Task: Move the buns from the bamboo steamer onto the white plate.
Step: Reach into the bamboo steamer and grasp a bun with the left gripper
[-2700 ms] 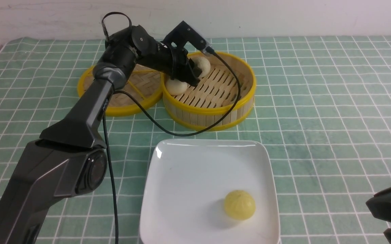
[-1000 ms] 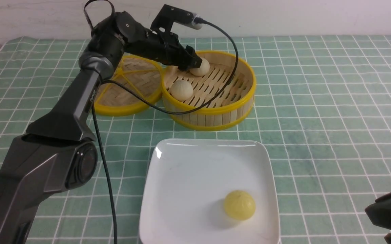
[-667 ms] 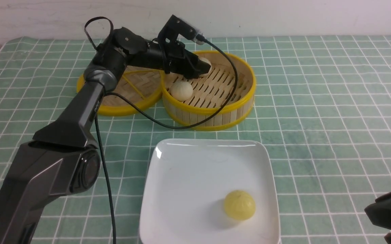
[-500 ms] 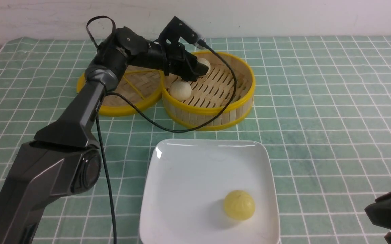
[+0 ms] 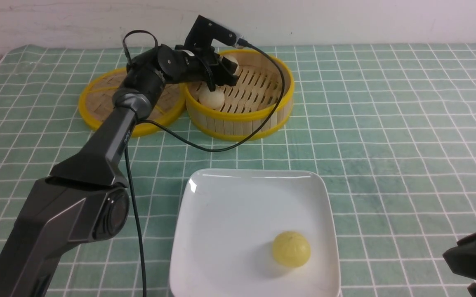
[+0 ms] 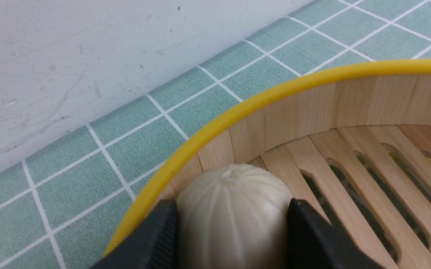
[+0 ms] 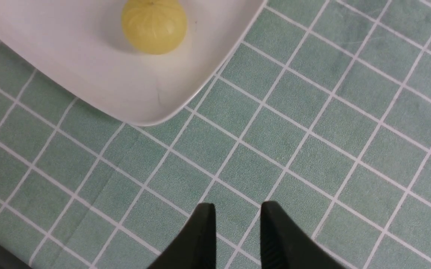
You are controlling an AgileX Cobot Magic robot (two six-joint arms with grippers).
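Our left claw (image 6: 231, 218) pinches an off-white bun (image 6: 234, 194) by its sides, the bamboo steamer (image 6: 312, 108) wall just beyond it. We judge this side grip suits lifting it over that wall.

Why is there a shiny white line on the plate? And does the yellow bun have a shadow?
Front view: light glares off the white plate along its far rim and far-left corner; the yellow bun throws a soft grey shadow to its left. Right wrist view: the same shadow shows faintly beside that bun. Left wrist view: no glare, and the off-white bun looks blurred.
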